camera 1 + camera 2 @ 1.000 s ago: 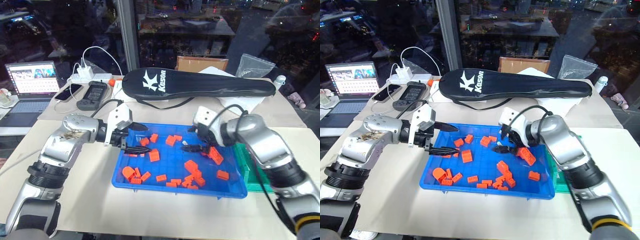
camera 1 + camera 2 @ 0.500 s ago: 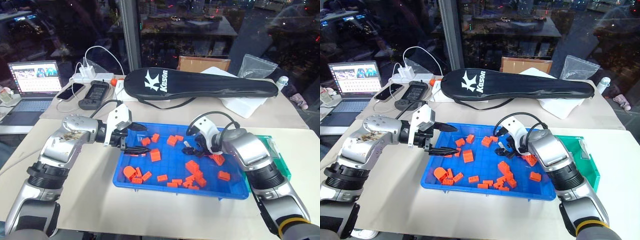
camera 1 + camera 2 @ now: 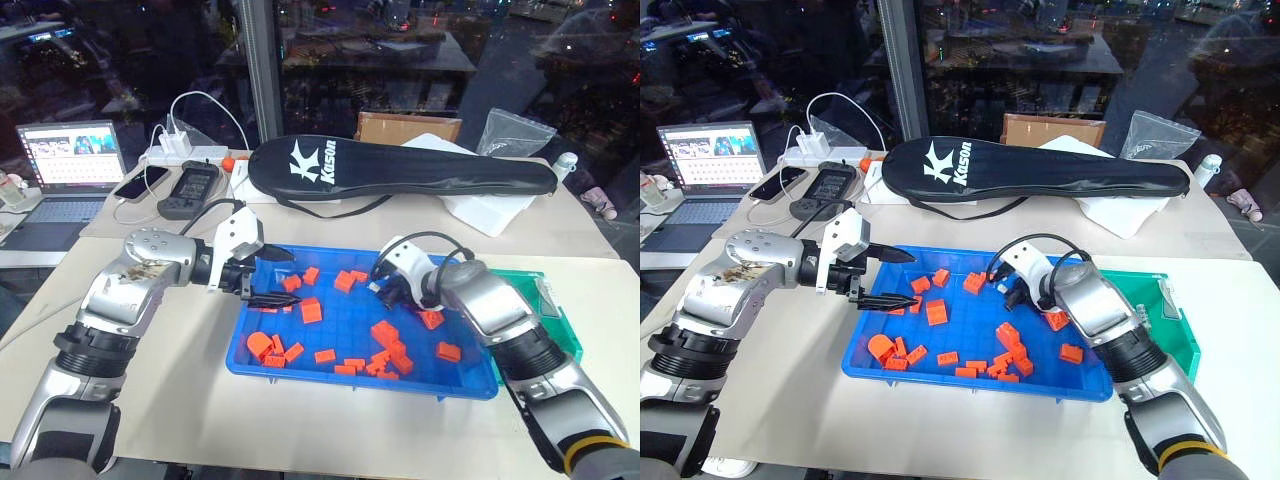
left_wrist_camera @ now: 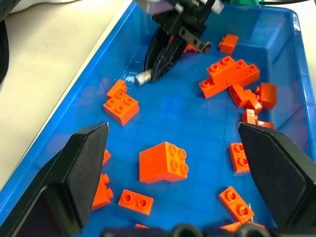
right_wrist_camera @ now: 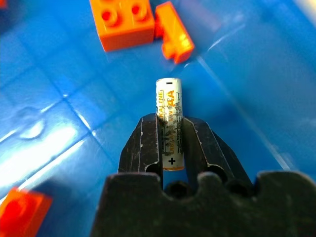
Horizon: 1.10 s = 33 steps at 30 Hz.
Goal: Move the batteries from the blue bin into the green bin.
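Observation:
The blue bin lies on the table in front of me, strewn with several orange bricks. My right gripper is low over the bin's middle, shut on one of the batteries, a silvery cell that sticks out past its fingertips. The left wrist view shows that same gripper with the battery's tip just above the bin floor. My left gripper hangs open over the bin's left end with nothing between its fingers. The green bin sits against the blue bin's right side, partly behind my right arm.
A black racket bag lies across the table behind the bins. A laptop, phones and a power strip with cables sit at the back left. A cardboard box and a plastic bag stand at the back right.
My right gripper has tipped downward and gone from open to shut, taking hold of a battery. The left arm has stayed put. The view has shifted slightly.

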Motion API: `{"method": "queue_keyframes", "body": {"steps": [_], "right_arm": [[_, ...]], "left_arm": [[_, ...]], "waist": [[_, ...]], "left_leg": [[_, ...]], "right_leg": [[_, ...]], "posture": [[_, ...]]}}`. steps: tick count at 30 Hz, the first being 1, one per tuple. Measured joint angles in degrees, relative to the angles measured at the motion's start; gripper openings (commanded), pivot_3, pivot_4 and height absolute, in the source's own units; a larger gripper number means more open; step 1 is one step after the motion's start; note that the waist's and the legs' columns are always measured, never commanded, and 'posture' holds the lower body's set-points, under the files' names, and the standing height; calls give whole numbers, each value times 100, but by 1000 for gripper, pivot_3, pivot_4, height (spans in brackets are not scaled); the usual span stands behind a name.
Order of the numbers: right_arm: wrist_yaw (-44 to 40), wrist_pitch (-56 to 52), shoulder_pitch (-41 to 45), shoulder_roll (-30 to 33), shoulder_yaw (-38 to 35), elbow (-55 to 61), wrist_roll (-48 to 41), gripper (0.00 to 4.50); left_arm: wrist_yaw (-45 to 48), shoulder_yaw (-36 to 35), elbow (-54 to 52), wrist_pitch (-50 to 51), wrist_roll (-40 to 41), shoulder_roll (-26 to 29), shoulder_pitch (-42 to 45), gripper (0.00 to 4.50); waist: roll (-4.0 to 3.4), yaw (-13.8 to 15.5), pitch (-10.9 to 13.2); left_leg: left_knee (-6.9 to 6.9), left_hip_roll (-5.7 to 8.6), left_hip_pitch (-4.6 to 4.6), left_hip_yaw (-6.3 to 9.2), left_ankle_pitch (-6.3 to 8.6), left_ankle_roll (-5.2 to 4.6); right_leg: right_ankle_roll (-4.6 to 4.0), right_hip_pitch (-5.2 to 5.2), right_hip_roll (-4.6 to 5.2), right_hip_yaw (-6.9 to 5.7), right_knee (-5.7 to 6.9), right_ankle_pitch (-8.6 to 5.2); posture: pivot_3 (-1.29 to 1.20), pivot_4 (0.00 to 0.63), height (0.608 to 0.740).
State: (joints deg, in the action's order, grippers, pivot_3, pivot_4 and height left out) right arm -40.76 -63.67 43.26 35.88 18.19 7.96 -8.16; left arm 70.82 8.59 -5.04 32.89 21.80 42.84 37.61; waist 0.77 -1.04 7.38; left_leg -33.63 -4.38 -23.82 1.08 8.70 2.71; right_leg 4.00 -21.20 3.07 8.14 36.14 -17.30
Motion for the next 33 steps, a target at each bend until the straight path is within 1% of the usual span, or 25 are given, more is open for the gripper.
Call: {"method": "queue_keyframes", "body": {"steps": [2, 3, 4, 5, 7, 9, 10, 12, 14, 17, 20, 22, 23, 26, 29, 32, 33], "right_arm": [[-96, -175, 92, 103, -330, 265, -207, 283], [-231, -307, 77, 303, -543, 467, -386, 283], [-422, -453, 35, 655, -823, 676, -586, 283], [-601, -457, -88, 1158, -1183, 859, -687, 283], [-814, -422, -323, 1950, -1865, 927, -744, 283], [-929, -382, -696, 2465, -2348, 968, -786, 283], [-953, -380, -948, 2617, -2474, 974, -790, 283], [-1020, -383, -1569, 2821, -2655, 966, -812, 283], [-1030, -390, -1993, 2838, -2759, 978, -881, 283], [-952, -417, -2451, 2841, -2903, 1105, -900, 283], [-857, -412, -2987, 2841, -2887, 1173, -885, 283], [-794, -406, -3099, 2821, -2874, 1166, -889, 1293], [-759, -406, -3091, 2815, -2878, 1165, -898, 1459], [-706, -406, -3038, 2762, -2920, 1150, -969, 2537], [-579, -405, -2846, 2613, -2973, 1109, -1040, 3558], [-555, -168, -2812, 2645, -3320, 1109, -1098, 3558], [-576, 55, -2872, 2649, -3522, 1111, -1097, 3558]], "left_arm": [[5, 7, 9, -2, 6, -41, 21, 4500], [0, 25, 70, -23, 4, -131, 92, 4500], [-11, 29, 147, -62, 3, -228, 167, 4500], [-33, 37, 263, -92, -2, -329, 264, 4500], [-57, 7, 415, -76, -1, -388, 341, 4500], [-96, 19, 534, -55, -12, -515, 452, 4500], [-144, 29, 578, -62, -21, -622, 523, 4500], [-273, 62, 654, -68, -70, -776, 656, 4500], [-310, 101, 766, -70, -153, -814, 745, 4500], [-287, 195, 825, -153, -258, -827, 756, 4500], [-269, 250, 829, -184, -350, -826, 752, 4500], [-269, 250, 829, -184, -368, -823, 752, 4500], [-270, 250, 827, -184, -373, -823, 752, 4500], [-294, 248, 823, -214, -393, -825, 742, 4500], [-693, 88, 868, -472, -470, -1014, 745, 4500], [-877, -57, 934, -644, -489, -1015, 740, 4500], [-968, -128, 965, -686, -520, -966, 738, 4500]], "waist": [[0, 1, 0], [-1, 12, 1], [-5, 66, 3], [-5, 130, 3], [-4, 169, 2], [3, 152, -4], [4, 142, -5], [3, 115, -5], [-10, 9, -9], [-22, -79, -15], [-21, -96, -14], [-22, -107, -14], [-22, -115, -14], [-21, -120, -14], [-20, -113, -13], [-21, -107, -14], [-21, -105, -14]], "left_leg": [[3, -1, 1, 2, 0, 0], [3, 1, -3, 2, 0, 0], [0, 6, -13, 7, 0, 0], [-7, 8, -18, 8, 0, 0], [-12, 12, -23, 6, 2, -2], [-8, 12, -21, 4, 5, -5], [-9, 11, -21, 7, 4, -5], [-12, 12, -22, 8, 4, -6], [-13, 13, -21, 8, 3, -6], [-8, 14, -9, 12, 3, -7], [-14, 18, -9, 16, 3, -7], [-16, 23, -10, 15, 3, -7], [-16, 24, -10, 16, 3, -6], [-15, 24, -8, 20, 3, -7], [-16, 28, -9, 20, 3, -6], [-12, 28, -9, 22, 3, -7], [-12, 28, -9, 23, 3, -7]], "right_leg": [[0, 0, -2, -1, 0, 0], [-1, -1, 0, -1, -2, 0], [-2, 3, 3, -4, -4, 1], [-2, 4, 6, -6, -14, 1], [-2, -3, 6, -5, -35, 0], [-2, 16, 6, -3, -35, -1], [-2, 18, 4, -4, -31, -2], [0, 18, 4, -2, -24, -3], [1, 15, 3, 4, -17, -3], [7, 18, 0, 7, -10, -8], [8, 23, 2, 7, -12, -10], [16, 24, 6, 8, -12, -14], [27, 24, 5, 8, -12, -20], [30, 27, 5, 7, -12, -22], [32, 28, 8, 7, -13, -22], [33, 29, 8, 6, -13, -24], [34, 30, 7, 5, -14, -24]], "posture": [[0, 150, 736], [0, 150, 736], [0, 150, 736], [0, 150, 736], [0, 150, 736], [0, 150, 736], [0, 150, 736], [0, 150, 736], [0, 150, 736], [0, 150, 736], [0, 150, 736], [0, 150, 736], [0, 150, 736], [0, 150, 736], [0, 150, 736], [0, 150, 736], [0, 150, 736]]}}
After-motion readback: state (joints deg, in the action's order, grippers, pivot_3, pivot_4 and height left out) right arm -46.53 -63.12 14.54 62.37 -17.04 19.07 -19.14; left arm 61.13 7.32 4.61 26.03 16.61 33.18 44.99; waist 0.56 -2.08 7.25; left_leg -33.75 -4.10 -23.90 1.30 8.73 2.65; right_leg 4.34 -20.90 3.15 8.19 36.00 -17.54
